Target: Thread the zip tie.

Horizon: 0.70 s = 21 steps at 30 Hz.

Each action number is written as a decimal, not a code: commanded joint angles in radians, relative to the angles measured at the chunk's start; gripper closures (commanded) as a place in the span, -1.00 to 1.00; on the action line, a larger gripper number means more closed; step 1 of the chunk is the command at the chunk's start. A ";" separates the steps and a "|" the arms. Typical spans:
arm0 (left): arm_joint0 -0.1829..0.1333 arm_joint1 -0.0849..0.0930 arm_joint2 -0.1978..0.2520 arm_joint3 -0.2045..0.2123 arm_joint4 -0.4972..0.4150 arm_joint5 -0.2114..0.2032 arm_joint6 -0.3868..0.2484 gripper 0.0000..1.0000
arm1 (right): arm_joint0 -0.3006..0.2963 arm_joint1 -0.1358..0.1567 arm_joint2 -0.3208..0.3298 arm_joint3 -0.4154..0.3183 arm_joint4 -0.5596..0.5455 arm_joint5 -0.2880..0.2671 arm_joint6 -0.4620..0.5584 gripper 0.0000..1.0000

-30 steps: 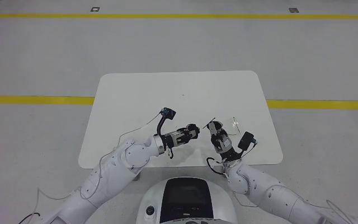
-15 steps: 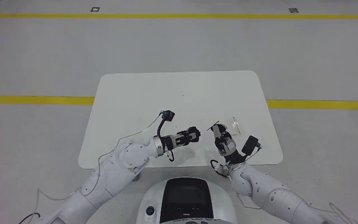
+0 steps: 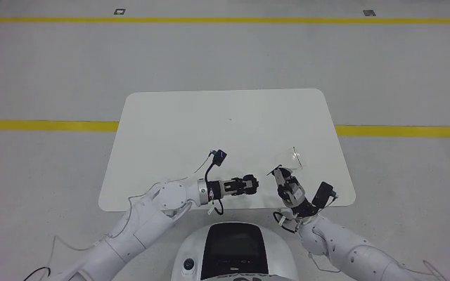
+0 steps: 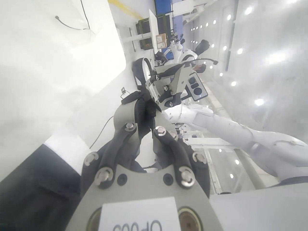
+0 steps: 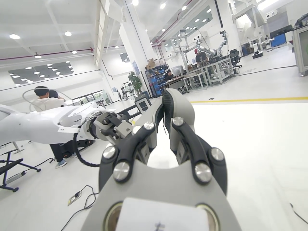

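Alignment step, by look of it. Right end effector (image 5: 164, 97) was pinched shut on zip tie (image 5: 164, 125), over desk's (image 3: 176, 119) 6 o'clock side. Left end effector (image 4: 143, 102) sat at its 9 o'clock, closed, dark bit at tips, unclear what. Next move likely needs fine tip-to-head lineup.

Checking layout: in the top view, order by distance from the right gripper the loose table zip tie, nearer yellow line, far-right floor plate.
From the right gripper:
1. loose zip tie, on the table just beyond.
2. nearer yellow line, right of the table.
3. floor plate, far beyond.
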 commanded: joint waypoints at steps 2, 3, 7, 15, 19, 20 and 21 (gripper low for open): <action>-0.003 -0.008 0.009 0.020 -0.013 -0.013 0.032 1.00 | 0.003 0.004 -0.014 -0.001 0.022 0.000 -0.002 1.00; -0.004 -0.011 0.012 0.023 -0.014 -0.013 0.043 1.00 | 0.004 0.005 -0.022 -0.001 0.029 0.000 -0.003 1.00; -0.006 -0.020 0.021 0.035 0.004 -0.013 0.091 1.00 | 0.008 0.006 -0.048 -0.008 0.045 0.000 -0.004 1.00; -0.005 -0.028 0.029 0.039 0.028 -0.013 0.136 1.00 | 0.010 0.004 -0.057 -0.011 0.062 0.000 -0.007 1.00; -0.005 -0.028 0.029 0.039 0.028 -0.013 0.136 1.00 | 0.005 0.001 -0.045 -0.027 0.064 0.005 0.022 1.00; -0.005 -0.028 0.029 0.039 0.028 -0.013 0.136 1.00 | -0.001 -0.001 -0.035 -0.032 0.064 0.005 0.032 1.00; -0.005 -0.028 0.029 0.039 0.028 -0.013 0.136 1.00 | -0.004 -0.003 -0.029 -0.035 0.064 0.005 0.039 1.00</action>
